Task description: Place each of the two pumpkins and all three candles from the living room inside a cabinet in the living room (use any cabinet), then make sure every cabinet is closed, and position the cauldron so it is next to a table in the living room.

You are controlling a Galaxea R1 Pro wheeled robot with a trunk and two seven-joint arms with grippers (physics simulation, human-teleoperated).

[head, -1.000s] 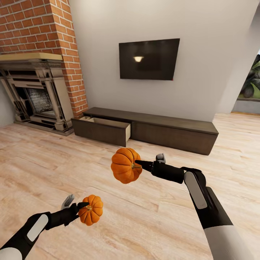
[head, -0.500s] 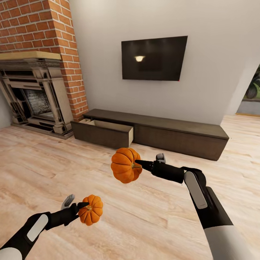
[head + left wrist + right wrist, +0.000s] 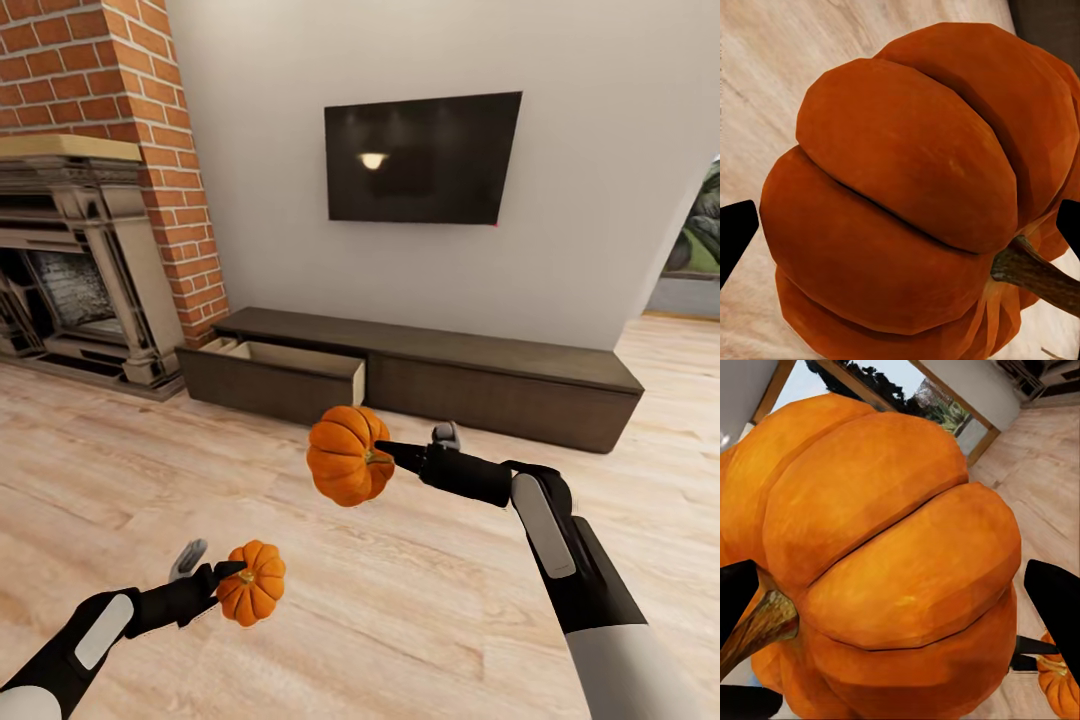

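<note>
Both hands carry orange ribbed pumpkins above the wooden floor. My right gripper is shut on the larger-looking pumpkin, held out at mid-height; that pumpkin bulges between the black fingertips in the right wrist view. Lower and nearer, my left gripper is shut on the other pumpkin, whose stem and ribs show close up in the left wrist view. Ahead against the wall stands the long dark-brown cabinet, its left drawer pulled open with a pale inside.
A brick fireplace rises at the left, close to the cabinet's open end. A black TV hangs on the white wall above the cabinet. A window with greenery lies at the far right. Wooden floor stretches between me and the cabinet.
The whole view has shifted: the cabinet and fireplace have slid left and look a little closer, so the camera moved. Both arms hold their pumpkins in the same pose.
</note>
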